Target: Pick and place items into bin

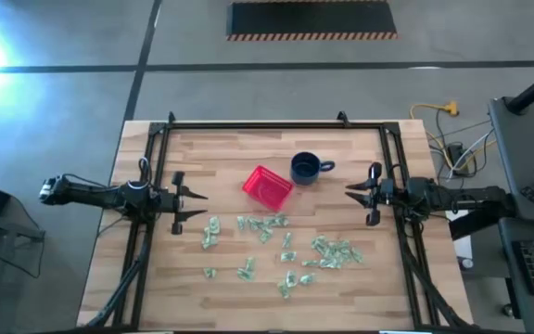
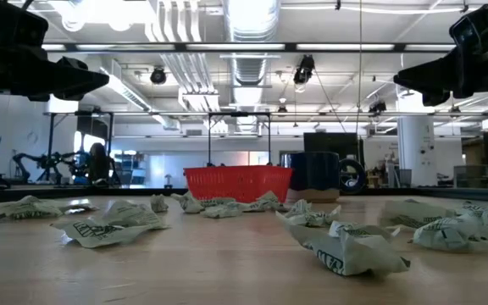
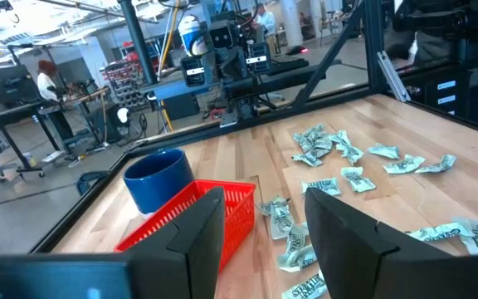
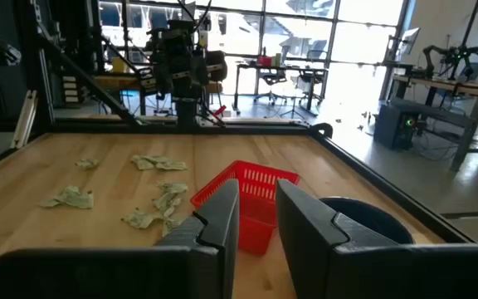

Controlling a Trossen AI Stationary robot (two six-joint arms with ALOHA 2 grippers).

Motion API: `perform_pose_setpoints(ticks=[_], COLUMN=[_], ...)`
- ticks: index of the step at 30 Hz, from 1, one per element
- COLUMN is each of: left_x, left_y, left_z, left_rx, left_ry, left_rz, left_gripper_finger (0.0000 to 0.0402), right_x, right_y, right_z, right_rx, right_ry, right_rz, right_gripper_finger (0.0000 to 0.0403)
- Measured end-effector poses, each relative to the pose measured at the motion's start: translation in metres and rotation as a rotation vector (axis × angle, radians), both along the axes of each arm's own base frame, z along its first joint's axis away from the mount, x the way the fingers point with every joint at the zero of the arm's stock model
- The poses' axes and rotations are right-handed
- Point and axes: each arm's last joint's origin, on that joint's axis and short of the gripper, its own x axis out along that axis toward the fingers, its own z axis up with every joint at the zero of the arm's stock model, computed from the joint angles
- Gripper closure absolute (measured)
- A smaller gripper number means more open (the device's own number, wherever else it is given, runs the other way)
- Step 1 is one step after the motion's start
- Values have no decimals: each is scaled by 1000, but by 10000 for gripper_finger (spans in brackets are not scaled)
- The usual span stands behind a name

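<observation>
From my seat I see both arms parked high at the table's edges. The left gripper hangs over the left side of the wooden table, its fingers spread apart with nothing between them. The right gripper sits over the right side, its jaws only narrowly parted and empty; through that gap in the right wrist view I look straight at the red basket. The basket stands near the table's middle, tilted diamond-wise from above, with the dark blue mug just beside it toward the far right, handle pointing right. I can't see any wrapped piece inside the basket from overhead. The crinkled green-and-white wrapped pieces lie scattered on the near half of the table, one loose cluster just in front of the basket, another cluster toward the right, and a few strays nearer the front edge. Neither gripper touches anything.
</observation>
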Motion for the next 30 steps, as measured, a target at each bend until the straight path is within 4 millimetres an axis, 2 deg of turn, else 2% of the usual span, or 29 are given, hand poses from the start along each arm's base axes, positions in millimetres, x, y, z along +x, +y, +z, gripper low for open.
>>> perform_pose_setpoints(ticks=[30], left_x=[0], left_y=[0], left_z=[0], left_rx=[0], left_ry=[0], left_rz=[0], left_gripper_finger=[248], right_x=[0], right_y=[0], right_z=[0], right_rx=[-19], right_ry=[2], right_rz=[0], right_gripper_finger=[330])
